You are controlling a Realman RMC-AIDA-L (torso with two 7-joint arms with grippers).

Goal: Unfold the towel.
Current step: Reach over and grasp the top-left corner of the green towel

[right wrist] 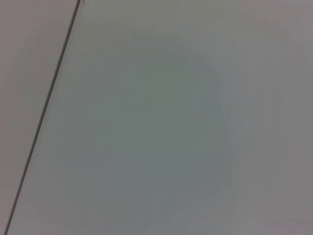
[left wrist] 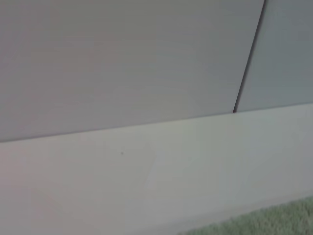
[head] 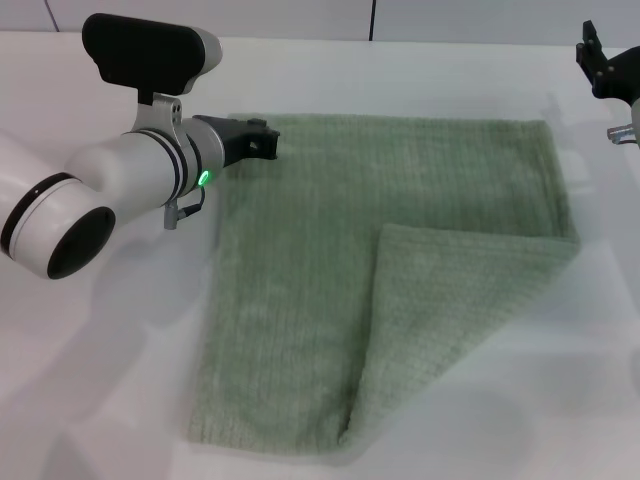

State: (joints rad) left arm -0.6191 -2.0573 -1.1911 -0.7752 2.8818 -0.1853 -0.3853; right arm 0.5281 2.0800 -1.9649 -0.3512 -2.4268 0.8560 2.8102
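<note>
The pale sage-green towel (head: pixel 300 290) lies on the white table (head: pixel 90 400) in the head view. Its near right part is folded back over itself as a slanted flap (head: pixel 440 310). My left gripper (head: pixel 262 140) is low over the towel's far left corner. A strip of the towel's edge shows in the left wrist view (left wrist: pixel 274 223). My right gripper (head: pixel 596 60) is open and empty, raised beyond the towel's far right corner. The right wrist view shows no towel.
The table's far edge meets a grey panelled wall (head: pixel 300 15) with a dark seam (left wrist: pixel 249 58). My left arm's white housing (head: pixel 90 190) hangs over the table left of the towel. The towel's near edge lies close to the table's front.
</note>
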